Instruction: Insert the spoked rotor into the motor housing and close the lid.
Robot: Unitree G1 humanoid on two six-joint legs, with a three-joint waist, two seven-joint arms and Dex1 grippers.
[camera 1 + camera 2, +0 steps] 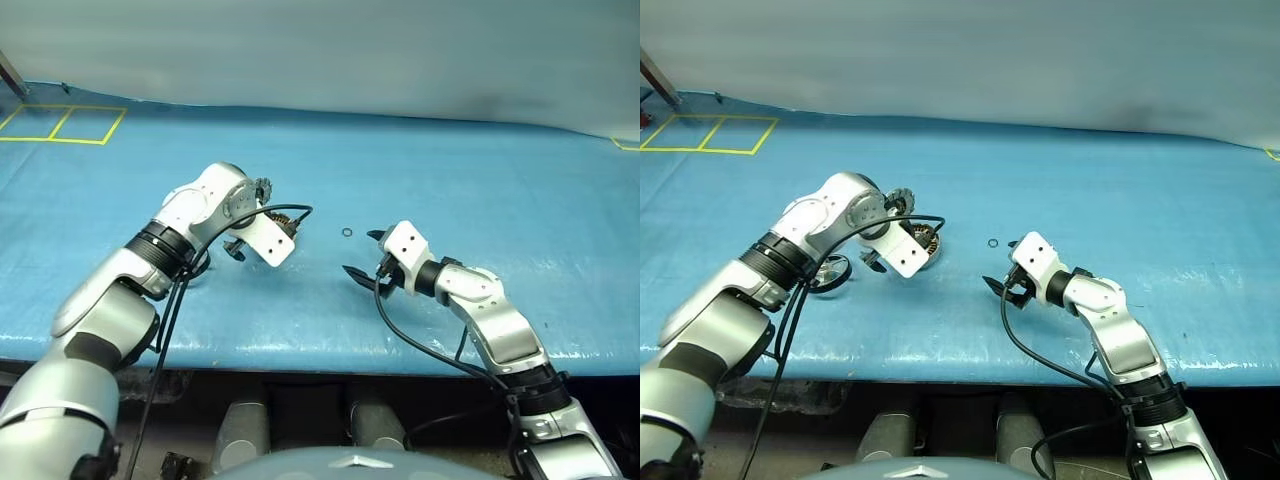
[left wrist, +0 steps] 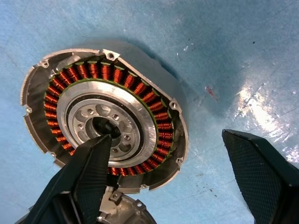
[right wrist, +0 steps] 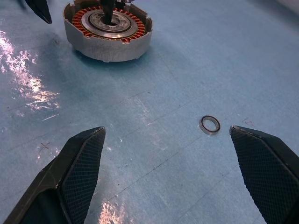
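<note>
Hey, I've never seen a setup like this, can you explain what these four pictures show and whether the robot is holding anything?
A two-armed robot works over a blue table. Two pictures look down from its head; the other two come from cameras on its wrists. The left hand, open, hovers over the motor housing, a round metal cup with copper windings; one finger sits at its centre hole. The right hand is open and holds nothing; a tiny ring lies before it. The spoked rotor lies beside the left arm.

A blue sheet covers the tabletop. Near the middle the motor housing is set, copper windings upward. The spoked rotor lies nearer the left edge, and a tiny ring rests just right of the housing. Yellow tape squares mark the far left corner.
</note>
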